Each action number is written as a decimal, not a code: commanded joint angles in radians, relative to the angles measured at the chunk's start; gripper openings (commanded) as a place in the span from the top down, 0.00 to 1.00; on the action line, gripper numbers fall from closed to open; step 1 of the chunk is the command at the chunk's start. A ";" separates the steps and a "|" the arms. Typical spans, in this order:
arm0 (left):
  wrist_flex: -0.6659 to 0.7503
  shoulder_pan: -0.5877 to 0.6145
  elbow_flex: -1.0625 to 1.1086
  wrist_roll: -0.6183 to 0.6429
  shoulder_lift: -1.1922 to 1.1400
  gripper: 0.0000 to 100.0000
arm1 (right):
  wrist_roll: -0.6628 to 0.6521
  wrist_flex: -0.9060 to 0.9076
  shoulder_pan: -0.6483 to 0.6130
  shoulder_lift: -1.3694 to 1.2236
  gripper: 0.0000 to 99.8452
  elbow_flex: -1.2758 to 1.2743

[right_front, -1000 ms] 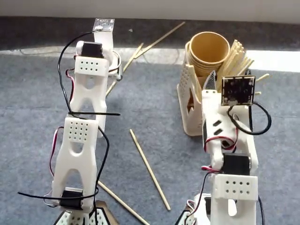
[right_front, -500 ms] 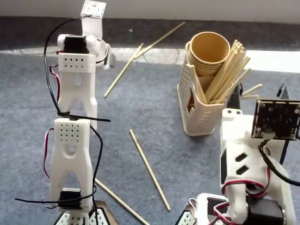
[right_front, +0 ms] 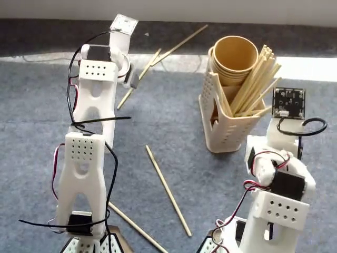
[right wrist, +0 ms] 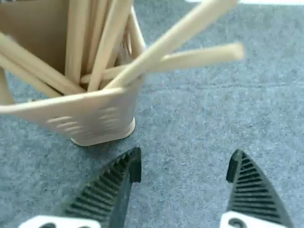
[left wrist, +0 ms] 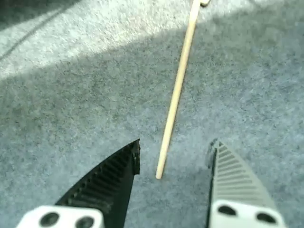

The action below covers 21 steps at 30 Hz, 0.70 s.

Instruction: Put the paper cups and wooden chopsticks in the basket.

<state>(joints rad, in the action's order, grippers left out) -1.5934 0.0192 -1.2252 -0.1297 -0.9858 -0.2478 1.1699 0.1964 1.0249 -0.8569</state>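
Observation:
A white slotted basket (right_front: 227, 132) stands on the grey carpet, holding stacked paper cups (right_front: 234, 52) and a bundle of wooden chopsticks (right_front: 257, 84). My left gripper (left wrist: 173, 156) is open at the far left, low over the carpet. The near end of a loose chopstick (left wrist: 176, 95) lies between its fingers, untouched. This chopstick (right_front: 138, 79) runs diagonally beside the gripper (right_front: 132, 79). My right gripper (right wrist: 184, 166) is open and holds nothing, just right of the basket (right wrist: 95, 114), below chopsticks (right wrist: 180, 52) that jut out over the basket's rim.
Other loose chopsticks lie on the carpet: one (right_front: 181, 38) at the far edge, one (right_front: 167, 190) in the middle between the arms, one (right_front: 131, 225) near the left arm's base. A dark strip and a pale wall border the far side.
My right gripper has pulled back from over the basket to its right side, nearer the arm's base. My left arm swung slightly left, then back, staying by the far chopstick.

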 commanded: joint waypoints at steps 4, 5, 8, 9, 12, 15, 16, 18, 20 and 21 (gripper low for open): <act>-0.201 -0.054 0.120 -0.081 0.076 0.74 | -0.012 -0.136 0.013 0.124 0.71 -0.265; -0.201 -0.059 0.173 -0.127 0.102 0.74 | -0.012 -0.151 0.013 0.137 0.71 -0.291; -0.199 -0.116 0.412 -0.391 0.205 0.74 | -0.012 -0.205 0.008 0.160 0.71 -0.366; -0.198 -0.128 0.504 -0.483 0.249 0.74 | -0.012 -0.216 0.008 0.160 0.71 -0.387; -0.195 -0.156 0.740 -0.730 0.407 0.74 | -0.014 -0.240 0.012 0.160 0.71 -0.430; -0.193 -0.185 0.886 -0.956 0.562 0.74 | -0.014 -0.260 0.008 0.159 0.71 -0.444; -0.193 -0.202 0.924 -1.030 0.610 0.74 | -0.014 -0.265 0.008 0.159 0.71 -0.453; -0.172 -0.243 0.980 -1.135 0.676 0.74 | -0.014 -0.266 0.007 0.159 0.71 -0.463; -0.117 -0.292 1.032 -1.198 0.716 0.74 | -0.014 -0.266 0.007 0.159 0.71 -0.463; -0.081 -0.321 1.058 -1.214 0.730 0.74 | -0.014 -0.266 0.007 0.159 0.71 -0.463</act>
<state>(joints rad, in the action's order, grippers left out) -1.7576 -0.2033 -0.2493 -1.2068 -0.3813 -0.2478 0.9229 0.1964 1.1676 -1.3249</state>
